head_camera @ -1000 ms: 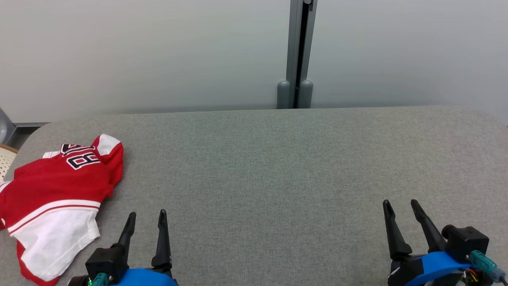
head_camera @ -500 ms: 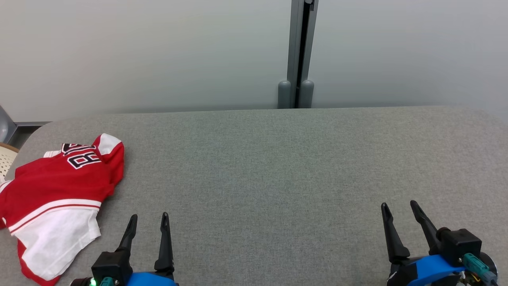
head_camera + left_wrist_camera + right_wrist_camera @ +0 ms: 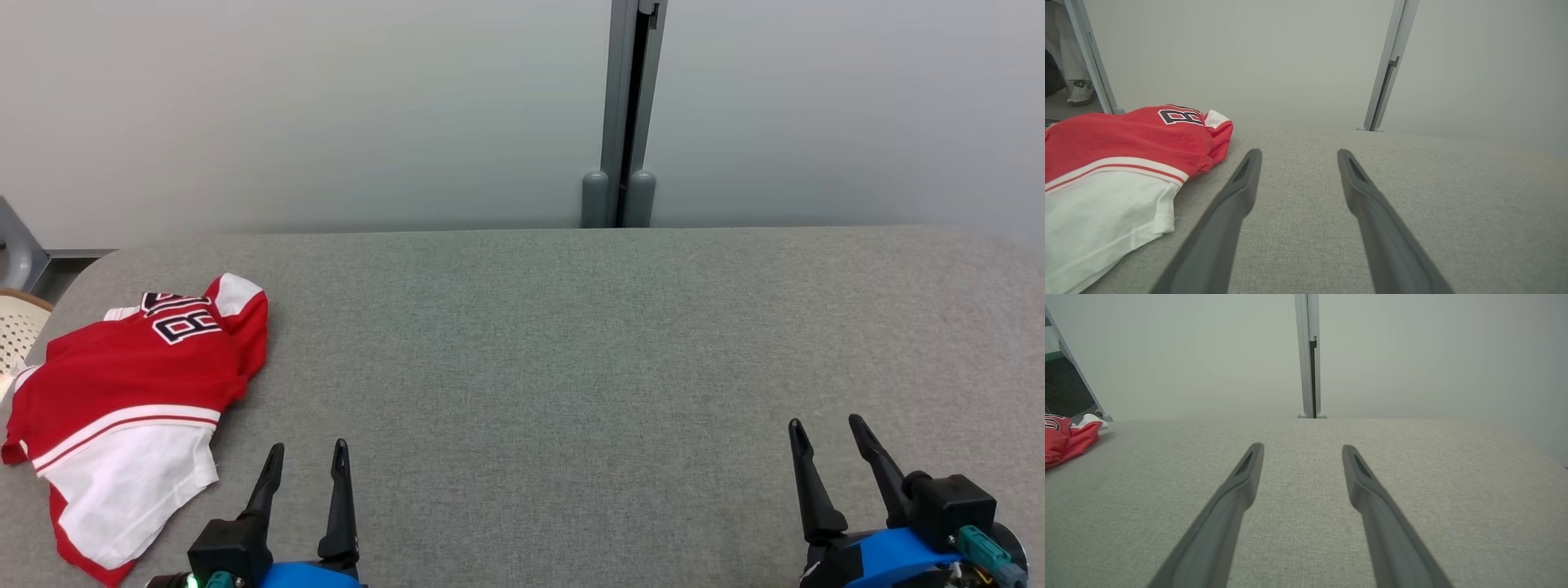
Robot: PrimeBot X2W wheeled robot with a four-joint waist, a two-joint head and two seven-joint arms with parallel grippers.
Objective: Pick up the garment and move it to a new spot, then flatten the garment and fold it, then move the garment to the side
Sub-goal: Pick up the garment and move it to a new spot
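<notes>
Right, we start closest in. Our left claw (image 3: 309,446) sits at the near edge of the grey padded table (image 3: 571,367) with its fingers spread wide, nothing between them and tips pointing away from us. Over on the other side our right claw (image 3: 825,420) is the same story, jaws wide and empty above bare fabric.

Now the one thing that matters: the garment (image 3: 139,384), red and white, lies crumpled to the left of the left claw, apart from it and untouched. Its white panel is the nearest part, just beside the left claw's outer finger and about level with it. The red body runs on ahead and ends in a folded sleeve and a black number, ahead and to the left of the fingertips. So its long axis goes roughly the way the left claw's fingers point, leaning a little to the right as it goes away. From the right claw it is well apart, far off to the left with the breadth of the table between.

We judge the left arm plainly the nearer one for the first pick, and the move calls for a swing leftward more than a reach ahead. Nothing of the task looks begun; the garment lies bunched.

Farther out, beyond the table's far edge, a grey post (image 3: 629,122) stands against the pale wall (image 3: 326,106), ahead and between the two claws.
</notes>
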